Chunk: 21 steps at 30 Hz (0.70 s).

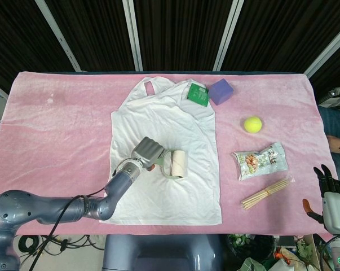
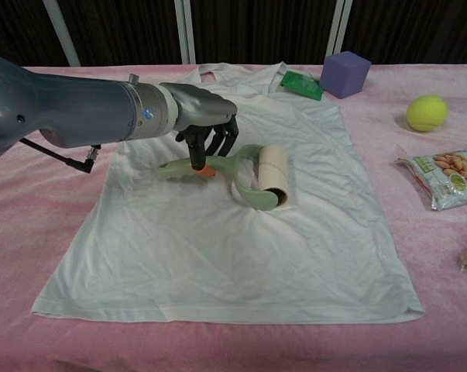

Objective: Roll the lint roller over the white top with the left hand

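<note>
A white sleeveless top (image 1: 164,192) (image 2: 241,248) lies flat on the pink table cover. My left hand (image 1: 147,151) (image 2: 204,124) grips the pale green handle of the lint roller (image 1: 175,164) (image 2: 266,178). The roller's cream drum rests on the top near its middle, to the right of the hand. My right hand (image 1: 327,183) stays off the table's right edge, fingers apart, holding nothing; the chest view does not show it.
At the top's far right shoulder lie a green packet (image 1: 198,94) (image 2: 301,84) and a purple cube (image 1: 220,91) (image 2: 345,74). A yellow-green ball (image 1: 252,124) (image 2: 427,112), a snack bag (image 1: 261,160) (image 2: 446,177) and wooden sticks (image 1: 265,193) lie to the right.
</note>
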Each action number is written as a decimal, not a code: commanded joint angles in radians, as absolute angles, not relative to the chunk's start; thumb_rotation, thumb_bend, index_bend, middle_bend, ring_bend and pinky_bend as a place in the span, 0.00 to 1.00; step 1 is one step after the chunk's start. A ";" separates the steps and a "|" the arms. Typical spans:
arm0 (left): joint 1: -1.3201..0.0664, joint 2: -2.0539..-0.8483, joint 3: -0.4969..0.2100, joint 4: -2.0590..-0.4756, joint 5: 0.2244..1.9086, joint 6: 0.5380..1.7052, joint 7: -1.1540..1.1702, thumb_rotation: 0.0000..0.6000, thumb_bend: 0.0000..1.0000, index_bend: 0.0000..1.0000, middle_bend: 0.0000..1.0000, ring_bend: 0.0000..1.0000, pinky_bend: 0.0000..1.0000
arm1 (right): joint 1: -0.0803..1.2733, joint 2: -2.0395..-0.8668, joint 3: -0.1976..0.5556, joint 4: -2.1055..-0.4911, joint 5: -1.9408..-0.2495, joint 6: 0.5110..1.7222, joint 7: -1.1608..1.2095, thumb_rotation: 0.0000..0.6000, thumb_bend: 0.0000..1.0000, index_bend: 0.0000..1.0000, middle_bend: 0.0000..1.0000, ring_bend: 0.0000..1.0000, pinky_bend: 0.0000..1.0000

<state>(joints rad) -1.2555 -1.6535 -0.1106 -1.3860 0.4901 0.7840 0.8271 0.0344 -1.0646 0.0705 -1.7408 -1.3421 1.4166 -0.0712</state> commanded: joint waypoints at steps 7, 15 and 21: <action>-1.190 -1.517 -0.010 -1.464 0.525 0.805 0.819 1.00 0.47 0.67 0.65 0.52 0.65 | 0.035 -1.069 0.071 -1.741 -1.340 1.416 -0.081 1.00 0.29 0.02 0.00 0.17 0.15; -1.131 -1.420 0.036 -1.501 0.603 0.798 0.753 1.00 0.47 0.67 0.65 0.52 0.65 | 0.035 -1.073 0.072 -1.742 -1.336 1.419 -0.091 1.00 0.29 0.02 0.00 0.17 0.15; -1.127 -1.416 0.031 -1.505 0.648 0.782 0.726 1.00 0.47 0.67 0.65 0.52 0.65 | 0.036 -1.074 0.073 -1.741 -1.335 1.417 -0.092 1.00 0.29 0.02 0.00 0.17 0.15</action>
<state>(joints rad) -1.1254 -1.4124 0.0330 -1.5033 0.6408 0.7873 0.7290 0.0363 -1.0745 0.0724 -1.7413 -1.3350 1.4169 -0.0919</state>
